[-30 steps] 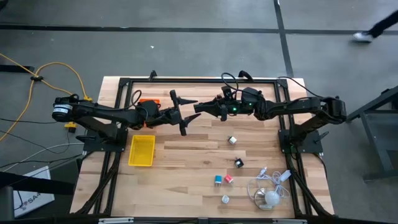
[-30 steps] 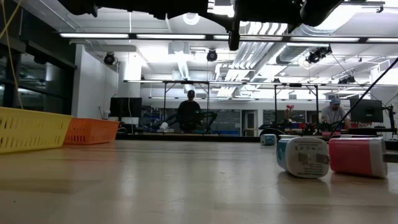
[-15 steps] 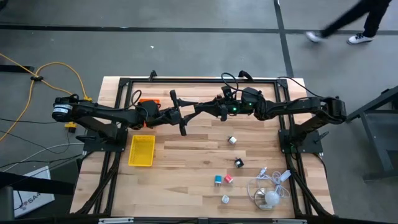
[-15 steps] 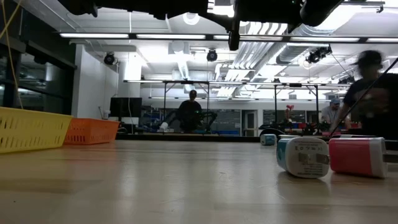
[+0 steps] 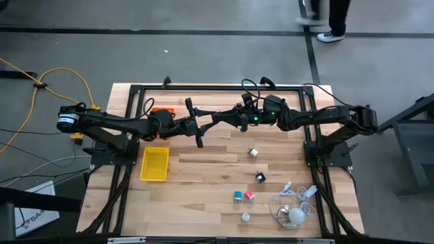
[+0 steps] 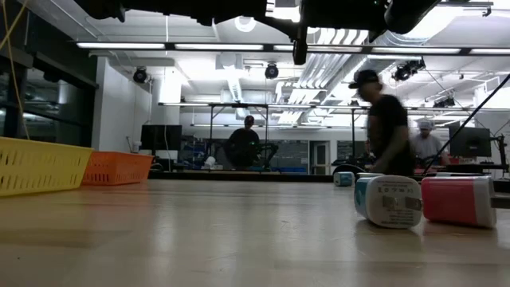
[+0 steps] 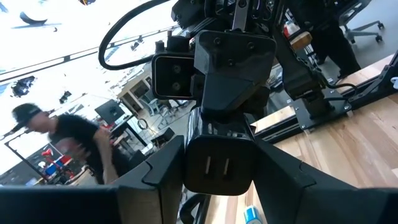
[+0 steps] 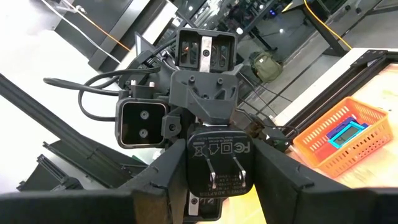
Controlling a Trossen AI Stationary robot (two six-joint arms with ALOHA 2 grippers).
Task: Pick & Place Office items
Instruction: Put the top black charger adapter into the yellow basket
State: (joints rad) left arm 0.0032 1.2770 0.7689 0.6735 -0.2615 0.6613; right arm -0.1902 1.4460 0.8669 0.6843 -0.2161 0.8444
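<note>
Office items, four views.

**High view.** A black plug adapter (image 5: 209,120) hangs in the air above the far middle of the table (image 5: 203,203), between the left gripper (image 5: 199,124) and the right gripper (image 5: 218,119), which meet tip to tip. The other pieces lie on the right half of the table: a white-and-black bit (image 5: 253,152), a black clip (image 5: 260,177), a teal block (image 5: 238,196) just beside a pink block (image 5: 249,194), and a white bit (image 5: 245,217). The white cable bundle (image 5: 293,210) lies near them. The yellow tray (image 5: 154,164) and orange tray (image 5: 161,110) sit on the left.

**Low view.** The teal block and pink block stand side by side on the wood at right, and both trays stand at left. A person (image 6: 386,135) is in the room behind.

**Left wrist view.** The left fingers (image 7: 163,165) press against both sides of the adapter.

**Right wrist view.** The right fingers (image 8: 171,168) clamp the adapter, its two prongs facing the camera. A blue item (image 8: 345,132) lies in the orange tray.
</note>
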